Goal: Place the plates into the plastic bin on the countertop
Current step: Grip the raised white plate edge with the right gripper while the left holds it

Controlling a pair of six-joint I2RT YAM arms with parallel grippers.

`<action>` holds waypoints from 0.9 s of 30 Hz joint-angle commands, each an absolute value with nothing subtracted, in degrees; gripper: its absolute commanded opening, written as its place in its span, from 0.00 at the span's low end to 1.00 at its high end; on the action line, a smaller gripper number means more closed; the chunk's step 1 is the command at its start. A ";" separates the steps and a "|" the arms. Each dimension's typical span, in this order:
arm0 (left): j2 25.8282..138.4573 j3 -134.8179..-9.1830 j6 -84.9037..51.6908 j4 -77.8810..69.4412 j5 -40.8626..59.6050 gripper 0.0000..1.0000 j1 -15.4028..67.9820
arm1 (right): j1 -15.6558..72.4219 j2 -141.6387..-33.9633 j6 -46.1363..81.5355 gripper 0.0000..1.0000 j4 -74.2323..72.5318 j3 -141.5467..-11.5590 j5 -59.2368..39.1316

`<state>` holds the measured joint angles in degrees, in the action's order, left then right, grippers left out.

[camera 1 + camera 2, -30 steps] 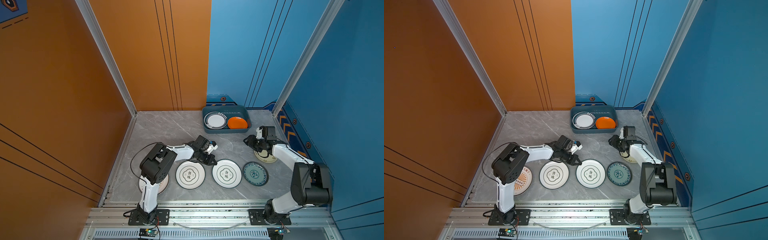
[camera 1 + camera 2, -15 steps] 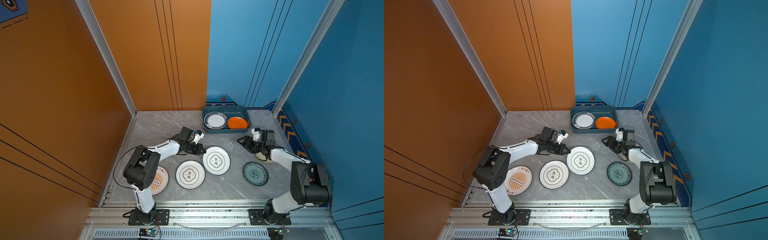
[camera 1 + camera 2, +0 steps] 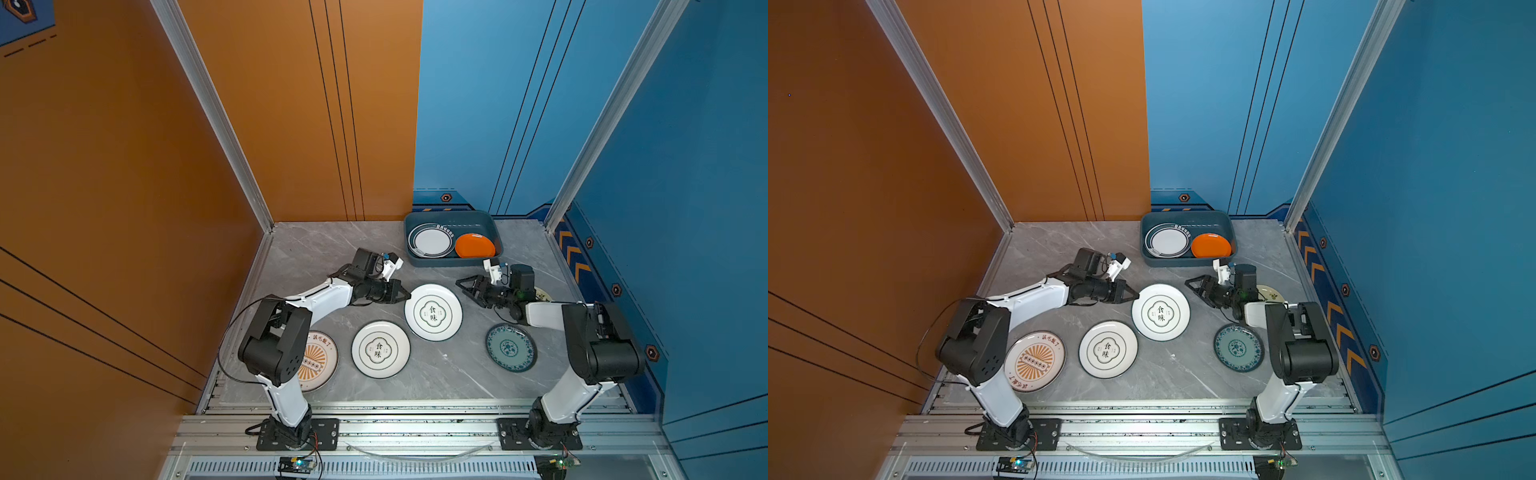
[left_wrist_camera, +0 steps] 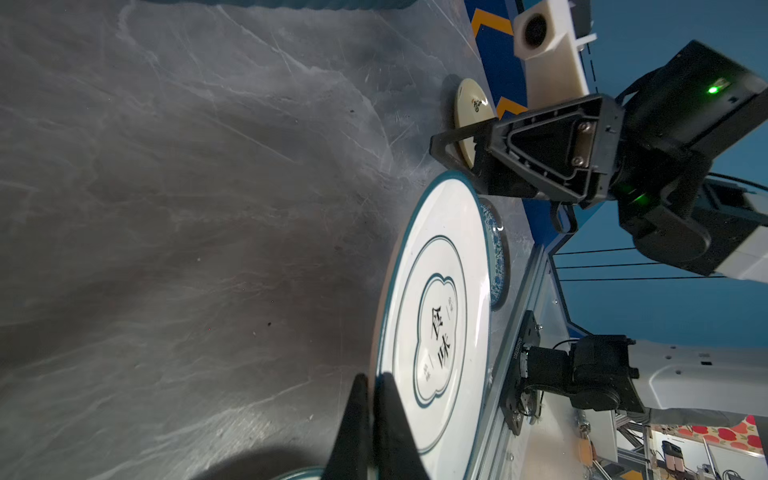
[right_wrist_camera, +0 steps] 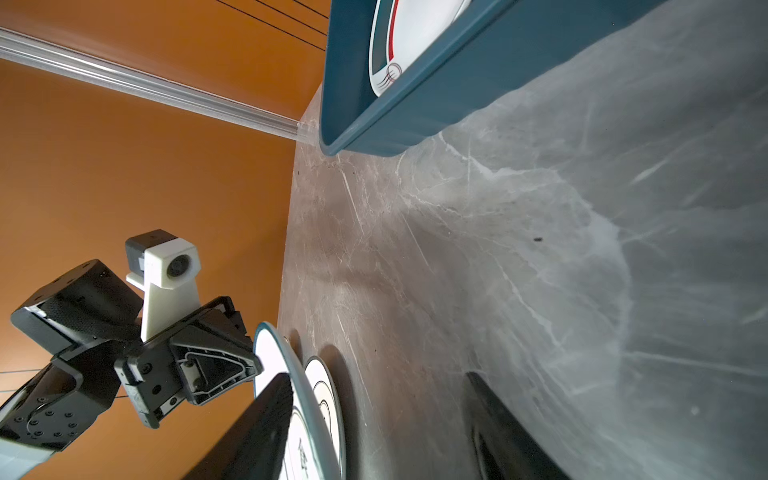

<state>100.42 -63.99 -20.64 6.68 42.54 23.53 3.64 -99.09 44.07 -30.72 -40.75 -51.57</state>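
Top views both show my left hand (image 3: 406, 296) pressed tight on the left rim of the held emblem plate (image 3: 433, 312), white with a green mark, at the middle of the desk (image 3: 332, 257). The left wrist view shows my fingers (image 4: 353, 432) pinching that rim. My right hand (image 3: 462, 286) is spread and holds nothing, just right of this plate and pointing at it.

The plastic bin (image 3: 449, 262) sits above, at upper centre, with a dark-rimmed plate (image 3: 430, 242) and an orange plate (image 3: 475, 246) inside. Bare desk lies between the plate and the bin.

At lower left lie the second emblem plate (image 3: 380, 349) and the sunburst plate (image 3: 318, 361), the latter partly under my left arm (image 3: 320, 297). At lower right is the teal floral plate (image 3: 510, 347). A cream plate (image 3: 542, 294) peeks out behind my right arm (image 3: 544, 313).
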 commanded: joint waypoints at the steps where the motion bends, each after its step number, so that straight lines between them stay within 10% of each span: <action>1: 97.73 -66.00 -21.46 6.30 45.10 0.00 22.21 | 5.04 -100.99 47.05 0.66 -37.76 -40.13 -55.17; 27: 98.35 -67.77 -20.50 7.91 43.33 0.00 18.72 | 13.91 -102.39 43.21 0.42 -34.01 -41.87 -61.02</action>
<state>99.22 -65.63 -20.60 8.43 42.48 19.11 12.91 -101.47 44.93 -36.05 -40.49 -58.52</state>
